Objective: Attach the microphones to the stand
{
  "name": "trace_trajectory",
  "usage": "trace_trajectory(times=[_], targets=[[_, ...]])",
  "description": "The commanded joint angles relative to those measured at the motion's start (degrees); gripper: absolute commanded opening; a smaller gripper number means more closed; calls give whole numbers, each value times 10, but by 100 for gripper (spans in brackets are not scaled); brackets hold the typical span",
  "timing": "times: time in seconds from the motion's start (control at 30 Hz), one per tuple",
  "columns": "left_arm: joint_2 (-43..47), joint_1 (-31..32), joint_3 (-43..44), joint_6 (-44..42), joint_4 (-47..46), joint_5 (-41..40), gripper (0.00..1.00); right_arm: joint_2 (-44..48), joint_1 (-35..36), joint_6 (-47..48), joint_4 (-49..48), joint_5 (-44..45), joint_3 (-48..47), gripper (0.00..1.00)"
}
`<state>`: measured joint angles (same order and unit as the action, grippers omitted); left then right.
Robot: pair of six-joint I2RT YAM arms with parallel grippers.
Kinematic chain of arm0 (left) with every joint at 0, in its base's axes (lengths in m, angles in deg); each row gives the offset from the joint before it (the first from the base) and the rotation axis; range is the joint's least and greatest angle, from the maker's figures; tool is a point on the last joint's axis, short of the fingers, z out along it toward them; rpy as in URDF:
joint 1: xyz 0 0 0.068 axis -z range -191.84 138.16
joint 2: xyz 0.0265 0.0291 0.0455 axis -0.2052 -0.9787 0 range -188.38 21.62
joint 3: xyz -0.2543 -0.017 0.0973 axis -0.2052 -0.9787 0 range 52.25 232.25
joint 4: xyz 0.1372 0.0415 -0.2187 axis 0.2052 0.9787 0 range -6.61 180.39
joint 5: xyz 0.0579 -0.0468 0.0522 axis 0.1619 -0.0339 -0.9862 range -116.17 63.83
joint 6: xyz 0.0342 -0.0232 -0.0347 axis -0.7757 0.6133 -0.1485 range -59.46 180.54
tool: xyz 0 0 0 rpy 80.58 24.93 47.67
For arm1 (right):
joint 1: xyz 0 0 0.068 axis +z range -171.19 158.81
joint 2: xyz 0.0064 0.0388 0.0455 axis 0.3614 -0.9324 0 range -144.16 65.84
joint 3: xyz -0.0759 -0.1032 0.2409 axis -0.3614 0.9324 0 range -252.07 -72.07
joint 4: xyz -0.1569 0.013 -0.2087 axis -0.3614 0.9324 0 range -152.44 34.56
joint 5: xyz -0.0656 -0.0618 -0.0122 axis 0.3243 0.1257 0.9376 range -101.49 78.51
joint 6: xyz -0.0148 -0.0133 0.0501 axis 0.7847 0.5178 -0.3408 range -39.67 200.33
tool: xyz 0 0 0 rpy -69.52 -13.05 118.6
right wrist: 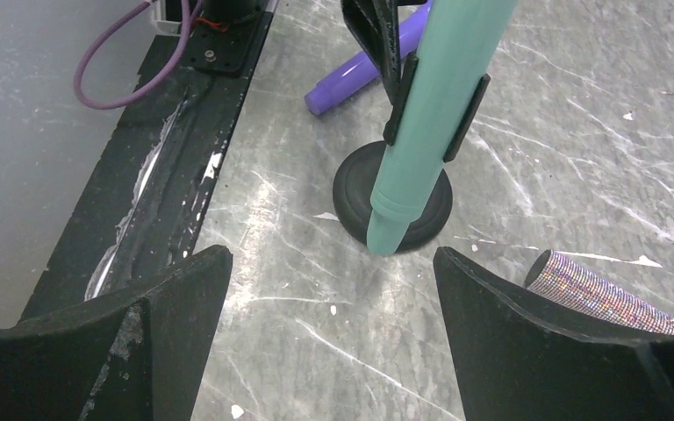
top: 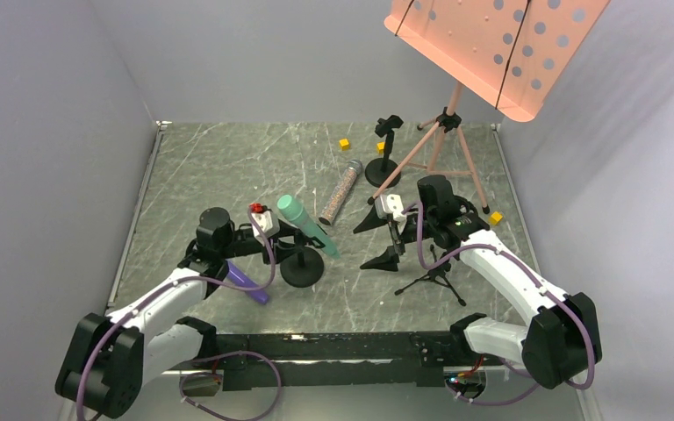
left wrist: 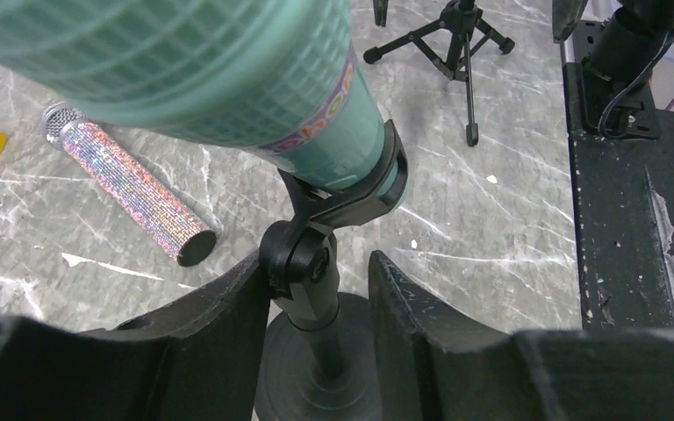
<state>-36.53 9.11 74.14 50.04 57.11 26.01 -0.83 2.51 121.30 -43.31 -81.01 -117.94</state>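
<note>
Left of table centre, teal-green microphone (top: 309, 228) sat tilted in the clip of a round-base stand (top: 302, 268). Left gripper (left wrist: 316, 263) straddled that stand's neck just under the clip. Its jaws were partly apart, one finger at the pivot with a gap on the other side, not clamped. Right gripper (right wrist: 329, 263) hovered near, jaws wide, gripping nothing. Purple microphone (top: 247, 282) and glittery microphone (top: 340, 191) lay flat on the table (top: 228, 167).
</note>
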Motion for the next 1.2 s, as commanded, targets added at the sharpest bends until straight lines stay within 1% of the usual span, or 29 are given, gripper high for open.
trace_trajectory(times=[0.0,0.1,0.13,0.27,0.3,0.37,0.57,0.8,0.97,1.07,1.17], targets=[[-27,-9,4,38,-90,75,48,9,-2,21,5,-24,3,91],[-42,-9,8,47,-96,81,46,9,-1,22,6,-24,3,91],[-45,-9,8,50,-97,79,41,9,-1,23,6,-24,3,91],[-46,-10,9,52,-91,63,10,9,-1,22,6,-26,3,91],[-43,-10,9,52,-89,59,5,9,-1,22,6,-26,3,91],[-34,-10,8,53,-87,48,0,8,-1,23,7,-26,3,91],[16,-12,15,75,-76,-16,0,9,-1,23,7,-26,3,91],[61,-29,38,95,-80,-129,0,6,-2,23,7,-27,3,91],[36,-62,69,84,-84,-205,0,5,-1,20,5,-28,4,91],[-1,-96,88,78,-107,-250,0,2,0,20,5,-26,4,91],[-50,-137,109,80,-160,-287,0,0,0,21,8,-26,3,91]])
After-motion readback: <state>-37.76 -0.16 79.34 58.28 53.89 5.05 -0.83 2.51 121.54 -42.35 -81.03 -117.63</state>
